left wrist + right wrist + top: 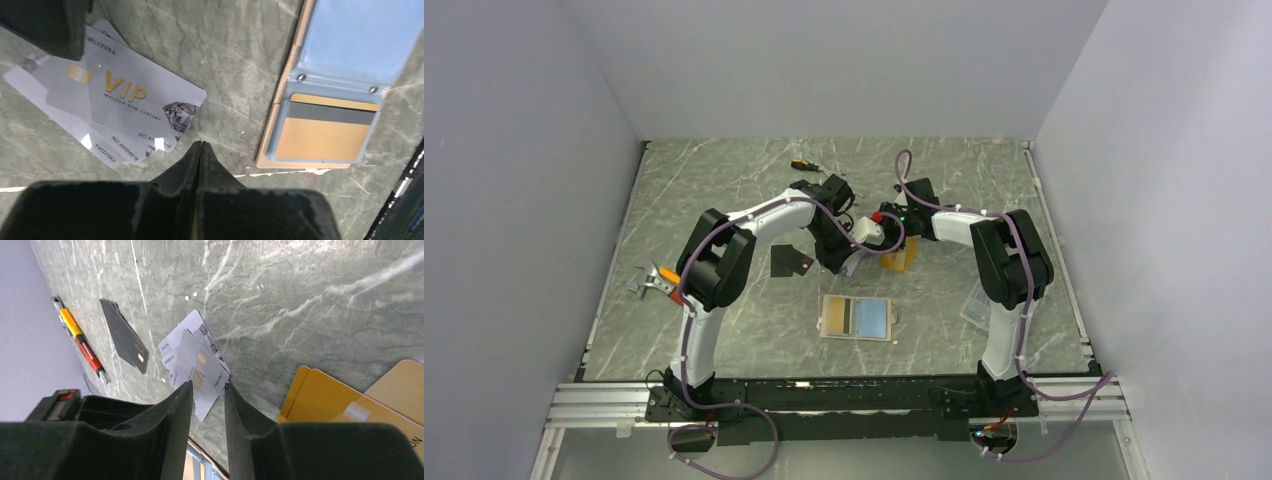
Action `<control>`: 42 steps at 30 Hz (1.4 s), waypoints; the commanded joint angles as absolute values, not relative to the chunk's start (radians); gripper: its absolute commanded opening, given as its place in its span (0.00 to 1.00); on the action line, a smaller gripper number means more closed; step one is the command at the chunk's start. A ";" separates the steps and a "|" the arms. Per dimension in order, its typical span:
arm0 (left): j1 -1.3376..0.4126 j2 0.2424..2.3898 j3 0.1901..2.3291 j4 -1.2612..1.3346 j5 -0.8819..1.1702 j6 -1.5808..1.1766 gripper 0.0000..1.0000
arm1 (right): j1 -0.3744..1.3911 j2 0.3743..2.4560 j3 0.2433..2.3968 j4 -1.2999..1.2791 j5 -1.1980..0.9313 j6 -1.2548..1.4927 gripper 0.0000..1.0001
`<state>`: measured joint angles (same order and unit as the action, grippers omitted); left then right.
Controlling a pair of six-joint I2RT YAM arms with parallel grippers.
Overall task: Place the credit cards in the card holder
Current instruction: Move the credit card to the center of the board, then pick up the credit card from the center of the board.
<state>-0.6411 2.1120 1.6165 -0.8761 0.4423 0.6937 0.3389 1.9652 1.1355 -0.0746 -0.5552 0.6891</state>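
The tan card holder (856, 318) lies open near the table's middle, blue panels up, and one pocket holds an orange card (325, 140). A few silver-grey credit cards (125, 100) lie overlapped on the table just left of the holder (280, 120). My left gripper (201, 145) is shut and empty, its tip between the silver cards and the holder. My right gripper (207, 386) is open, its fingertips on either side of the top silver card's (197, 367) end; I cannot tell if they touch it. A black card (791, 262) lies further left.
Orange cards (325, 400) lie on the table to the right of the silver ones. A yellow and black screwdriver (80, 340) lies near the back. An orange-handled tool (656, 282) sits at the left edge and a clear plastic box (977, 303) by the right arm.
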 commanded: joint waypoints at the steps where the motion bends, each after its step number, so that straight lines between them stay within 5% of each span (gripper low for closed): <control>1: -0.626 2.067 1.706 -0.927 0.564 0.721 0.03 | 0.333 1.918 1.130 -0.055 -0.557 0.683 0.32; 20: -0.662 2.132 1.617 -0.781 0.298 0.698 0.01 | 0.331 1.903 1.110 -0.033 -0.563 0.700 0.31; 42: -0.678 2.134 1.582 -0.802 0.298 0.733 0.00 | 0.322 1.929 1.052 0.089 -0.651 0.786 0.31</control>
<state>-0.6670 2.1223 1.6096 -0.7910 0.2977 0.7002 0.3264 1.9446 1.0683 0.0093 -0.6117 0.7483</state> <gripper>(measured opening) 0.010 0.311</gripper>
